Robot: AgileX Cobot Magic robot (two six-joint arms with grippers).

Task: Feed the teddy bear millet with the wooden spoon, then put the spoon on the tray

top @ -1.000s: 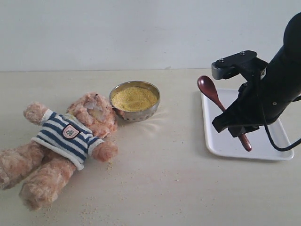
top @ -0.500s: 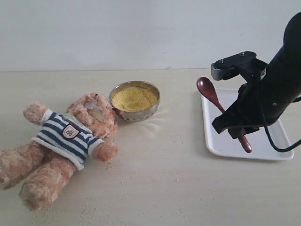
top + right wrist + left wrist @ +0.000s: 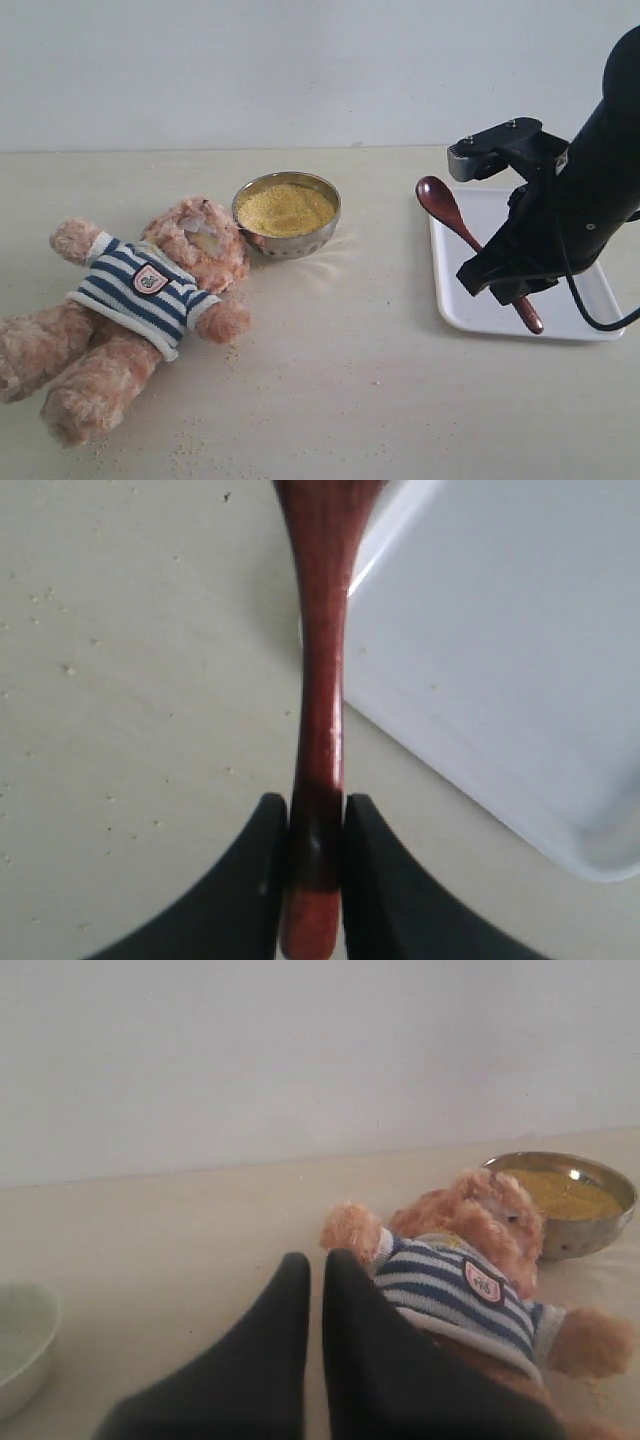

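The wooden spoon (image 3: 452, 217) is dark reddish-brown wood, smooth and glossy, with light glinting along its handle. The tray (image 3: 480, 310) looks like smooth white plastic with a soft sheen. The metal bowl (image 3: 292, 243) is shiny and reflective on its wall; the millet (image 3: 286, 208) in it is a dry, grainy yellow heap. Beside the bowl, the teddy bear (image 3: 100, 365) has fluffy, shaggy plush fur and a striped cloth shirt (image 3: 140, 290). The table (image 3: 380, 400) is pale and matt. The fingers (image 3: 245, 880) of the right gripper (image 3: 316, 815) are matt black.

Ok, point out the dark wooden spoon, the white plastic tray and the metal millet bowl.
Dark reddish-brown wooden spoon (image 3: 438, 197): exterior view, its oval bowl.
Flat white plastic tray (image 3: 472, 314): exterior view, bare floor near a corner.
Round shiny metal bowl (image 3: 300, 245): exterior view, its outer wall.
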